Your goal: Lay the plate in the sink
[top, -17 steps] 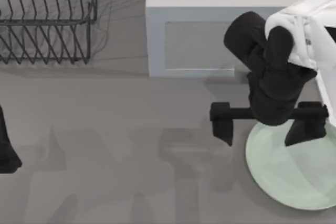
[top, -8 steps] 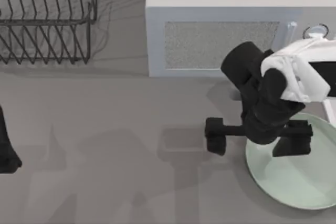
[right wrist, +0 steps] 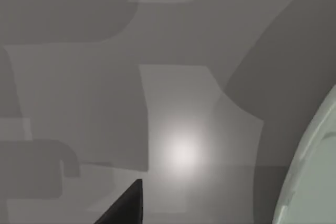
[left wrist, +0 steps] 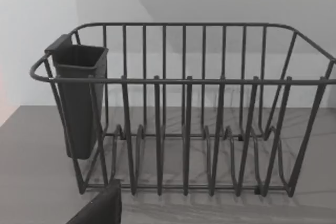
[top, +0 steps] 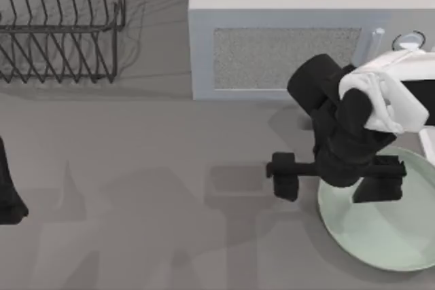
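Note:
The pale mint-green plate [top: 380, 225] lies flat on the grey table at the front right. Its rim also curves along one side of the right wrist view [right wrist: 315, 171]. My right gripper [top: 333, 178] hangs open over the plate's left rim. One finger [top: 284, 178] is over bare table left of the plate, and the other [top: 380, 183] is over the plate. A dark fingertip [right wrist: 123, 209] juts into the right wrist view. A short white strip at the right edge looks like the sink rim [top: 427, 144]. My left gripper [top: 8, 195] stays parked at the table's left edge.
A grey-white microwave [top: 285, 52] with a round knob [top: 408, 40] stands behind the plate. A black wire dish rack [top: 61, 25] sits at the back left. In the left wrist view, the rack [left wrist: 184, 129] carries a dark cutlery cup [left wrist: 79, 98].
Over the last second my right arm has come forward off the microwave's front, and the gripper now looks lower over the plate's rim. It hardly moved in the last half second.

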`<state>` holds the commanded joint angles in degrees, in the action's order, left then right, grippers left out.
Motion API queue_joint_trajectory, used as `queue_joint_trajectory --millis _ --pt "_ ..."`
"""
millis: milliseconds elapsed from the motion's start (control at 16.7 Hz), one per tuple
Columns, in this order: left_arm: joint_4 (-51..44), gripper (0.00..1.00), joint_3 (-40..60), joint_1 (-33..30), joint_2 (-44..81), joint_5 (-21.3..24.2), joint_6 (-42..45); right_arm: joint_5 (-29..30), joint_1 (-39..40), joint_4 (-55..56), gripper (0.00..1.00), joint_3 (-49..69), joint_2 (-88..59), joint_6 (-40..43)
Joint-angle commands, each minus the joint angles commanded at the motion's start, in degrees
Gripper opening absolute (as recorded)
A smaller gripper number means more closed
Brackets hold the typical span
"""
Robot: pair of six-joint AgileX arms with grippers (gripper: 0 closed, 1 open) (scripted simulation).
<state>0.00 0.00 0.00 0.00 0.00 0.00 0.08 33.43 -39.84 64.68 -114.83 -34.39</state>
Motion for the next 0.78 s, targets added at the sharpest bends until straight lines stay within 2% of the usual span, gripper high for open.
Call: queue_joint_trajectory --millis 540,780 --pt "0.0 1.00 0.0 0.0 0.0 0.0 0.0 0.0 0.0 0.0 0.02 0.0 0.0 0.0" --pt "0.0 1.00 0.0 0.0 0.0 0.0 0.0 0.0 0.0 0.0 0.00 0.0 0.0 0.0"
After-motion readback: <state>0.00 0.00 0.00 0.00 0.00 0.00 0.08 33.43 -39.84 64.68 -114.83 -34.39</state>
